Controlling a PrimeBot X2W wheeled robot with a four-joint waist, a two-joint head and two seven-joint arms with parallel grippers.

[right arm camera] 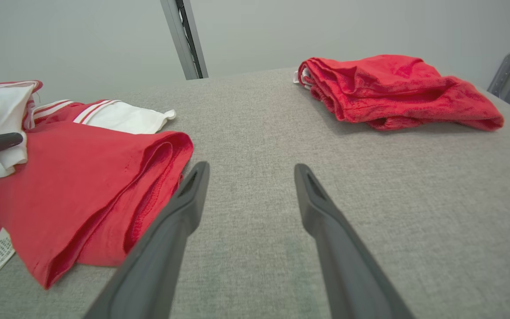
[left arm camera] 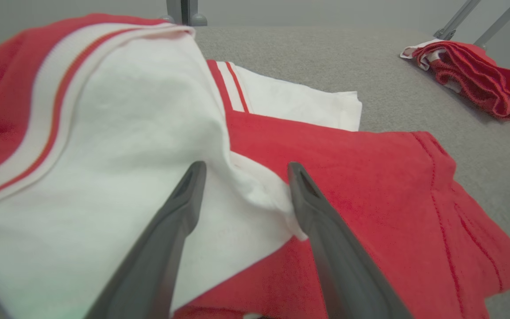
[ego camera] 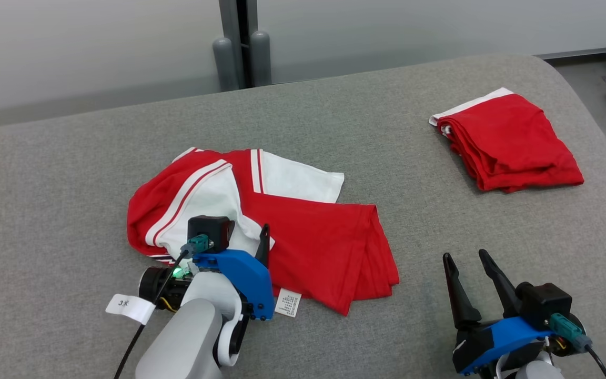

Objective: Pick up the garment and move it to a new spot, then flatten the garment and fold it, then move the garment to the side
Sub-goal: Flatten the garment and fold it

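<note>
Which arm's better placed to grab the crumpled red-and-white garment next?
Left. The left gripper is open right at the white fold of the garment; the right gripper is open over bare table, off to the side of its hem.

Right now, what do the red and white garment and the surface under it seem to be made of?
Red and white garment: probably soft matte knit jersey; it drapes in limp folds, with stitched hems.
Grey surface: seemingly woven upholstery fabric, matte, finely flecked.
</note>
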